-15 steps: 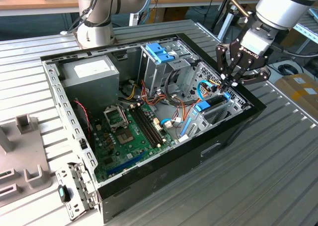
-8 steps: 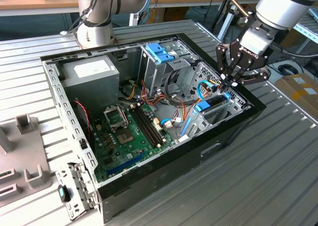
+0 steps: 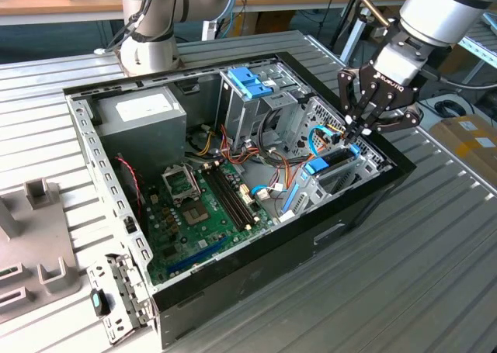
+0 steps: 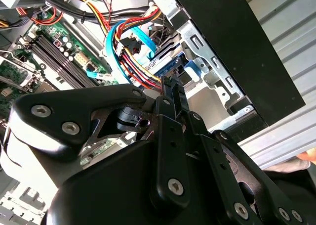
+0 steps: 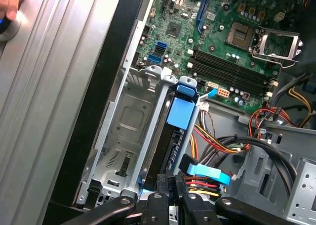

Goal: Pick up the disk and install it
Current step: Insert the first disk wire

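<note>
Hovering at the right side of the exterior view, the claw [image 3: 355,129] hangs over the right corner of the open computer case [image 3: 353,205], fingers drawn close together with tips at the back end of the disk [image 3: 326,167]. Whether the tips actually pinch the disk I cannot tell.

Disk stands on edge in the metal drive bay [image 3: 342,174] at the case's right corner, blue frame showing on top. In the first wrist view the disk [image 5: 177,131] runs up the middle of the frame, blue tab at its far end, claw fingers [image 5: 170,188] at its near end along the bottom edge; an empty slot of the drive bay [image 5: 123,131] lies just beside it. A flat blue cable [image 5: 205,173] crosses near the fingers.

Second wrist view: claw [image 4: 170,86] points into a bundle of red, yellow and blue wires [image 4: 131,52].

Green circuit board [image 3: 202,205] covers the case floor, centre of the exterior view. Grey power box [image 3: 140,116] sits upper left; metal cage with blue handle [image 3: 250,81] stands behind. A person's fingertips [image 5: 11,5] show at the upper left of the first wrist view.
</note>
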You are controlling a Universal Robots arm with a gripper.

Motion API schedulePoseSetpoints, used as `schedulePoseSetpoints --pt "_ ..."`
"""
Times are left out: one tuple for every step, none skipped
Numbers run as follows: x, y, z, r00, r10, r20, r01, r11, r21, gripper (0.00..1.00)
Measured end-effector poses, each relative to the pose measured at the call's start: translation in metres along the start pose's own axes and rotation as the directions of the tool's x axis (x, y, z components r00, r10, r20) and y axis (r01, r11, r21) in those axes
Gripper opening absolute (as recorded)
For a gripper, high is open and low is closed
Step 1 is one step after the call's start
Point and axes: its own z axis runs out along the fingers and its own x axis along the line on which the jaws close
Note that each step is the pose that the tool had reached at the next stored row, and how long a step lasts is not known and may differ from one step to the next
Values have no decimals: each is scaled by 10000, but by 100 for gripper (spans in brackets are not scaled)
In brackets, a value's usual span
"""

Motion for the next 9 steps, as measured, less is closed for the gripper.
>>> schedulePoseSetpoints --pt "0 0 0 10000 18 -1 -18 10000 0 17" --pt "0 0 0 10000 35 -2 -35 10000 0 17" --pt "0 0 0 10000 56 -3 -56 10000 1 17" --pt "0 0 0 10000 75 -4 -75 10000 1 17" --pt "0 0 0 10000 94 -5 -94 10000 2 17" --pt "0 0 0 9999 112 -5 -112 9999 2 17" --pt "0 0 0 9999 155 -8 -155 9999 3 17" --pt "0 0 0 9999 171 -8 -171 9999 4 17" --pt "0 0 0 9998 189 -9 -189 9998 4 17"
